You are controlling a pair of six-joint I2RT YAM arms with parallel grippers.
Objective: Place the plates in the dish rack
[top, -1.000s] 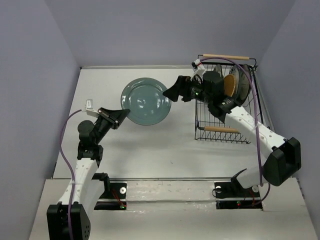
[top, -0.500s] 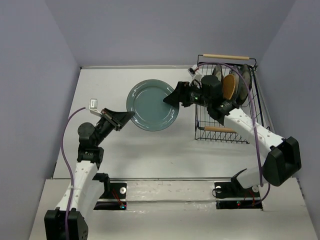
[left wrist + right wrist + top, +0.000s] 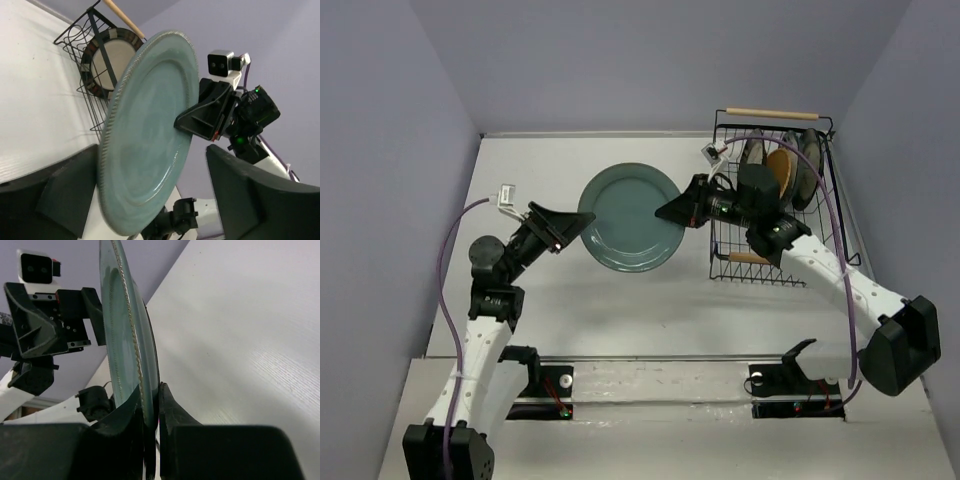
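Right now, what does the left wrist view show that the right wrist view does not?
Only the left wrist view shows the dish rack, a striped-rimmed plate standing in it, and the teal plate by its broad face. Only the right wrist view shows that plate edge-on, with the right gripper shut on its rim from both sides, and the left gripper with its camera beyond, jaws apart. Both show the teal plate on edge and the white table.
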